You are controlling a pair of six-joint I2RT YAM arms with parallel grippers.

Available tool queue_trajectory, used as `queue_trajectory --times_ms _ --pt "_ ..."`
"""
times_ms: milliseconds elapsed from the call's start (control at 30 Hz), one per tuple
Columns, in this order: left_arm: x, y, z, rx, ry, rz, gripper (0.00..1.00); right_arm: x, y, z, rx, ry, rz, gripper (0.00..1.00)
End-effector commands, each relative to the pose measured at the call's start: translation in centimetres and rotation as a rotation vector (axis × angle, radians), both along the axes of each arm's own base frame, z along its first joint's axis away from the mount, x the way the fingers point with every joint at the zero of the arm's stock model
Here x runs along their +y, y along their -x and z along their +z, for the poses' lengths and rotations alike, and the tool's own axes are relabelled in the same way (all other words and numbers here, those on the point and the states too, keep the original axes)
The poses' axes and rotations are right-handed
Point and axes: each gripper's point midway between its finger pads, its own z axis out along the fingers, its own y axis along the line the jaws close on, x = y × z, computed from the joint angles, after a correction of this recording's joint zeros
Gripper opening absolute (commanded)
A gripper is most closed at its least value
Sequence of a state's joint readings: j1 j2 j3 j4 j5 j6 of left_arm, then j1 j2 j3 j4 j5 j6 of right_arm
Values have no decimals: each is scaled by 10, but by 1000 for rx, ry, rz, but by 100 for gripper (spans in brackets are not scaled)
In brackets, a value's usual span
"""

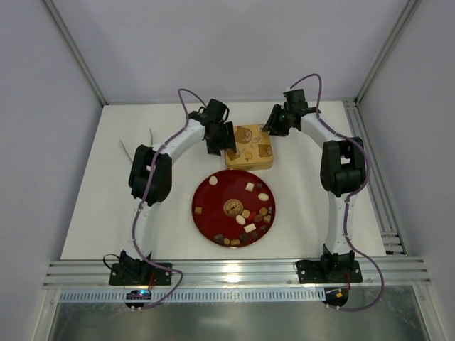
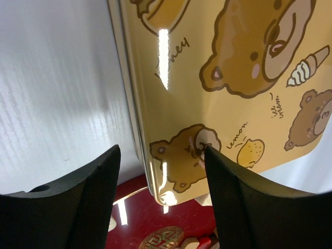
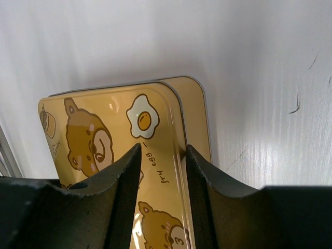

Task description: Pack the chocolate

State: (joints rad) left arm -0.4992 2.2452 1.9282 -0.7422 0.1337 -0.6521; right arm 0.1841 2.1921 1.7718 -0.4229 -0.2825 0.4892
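Observation:
Several small brown and cream chocolates (image 1: 250,222) lie on the round red plate (image 1: 206,209). Behind it stands the square gold tin (image 1: 249,147), its bear-print lid (image 3: 109,135) on top. My left gripper (image 1: 217,140) is open, its jaws straddling the tin's front-left corner (image 2: 163,192) without touching it. My right gripper (image 1: 277,121) is at the tin's right edge, jaws open around the lid's rim (image 3: 179,129). The lid sits shifted off the tin's base (image 3: 194,104) there. The tin's inside is hidden.
White tabletop (image 1: 106,213) all round. A white strip (image 1: 126,149) lies at the left by the left arm. The red plate's edge (image 2: 171,218) shows just below the tin in the left wrist view. Metal rails run along the near and right sides.

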Motion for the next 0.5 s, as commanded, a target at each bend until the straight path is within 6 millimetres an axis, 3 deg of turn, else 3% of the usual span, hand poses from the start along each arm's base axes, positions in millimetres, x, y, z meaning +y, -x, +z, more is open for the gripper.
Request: queue_trajectory --times_ms 0,233,267,367,400,467 --pt "30 11 -26 73 -135 -15 65 4 7 31 -45 -8 14 42" --pt "38 -18 27 -68 -121 -31 73 -8 -4 103 -232 -29 15 57" --pt "39 -20 38 -90 -111 -32 74 -13 -3 121 -272 -27 7 59" --pt "43 -29 66 -153 -97 -31 77 -25 -1 150 -339 -14 -14 68" --pt "44 -28 80 -180 -91 -35 77 -28 5 171 -378 -19 -19 72" --pt "45 -25 94 -199 -82 -44 77 -30 14 184 -409 -18 -13 76"
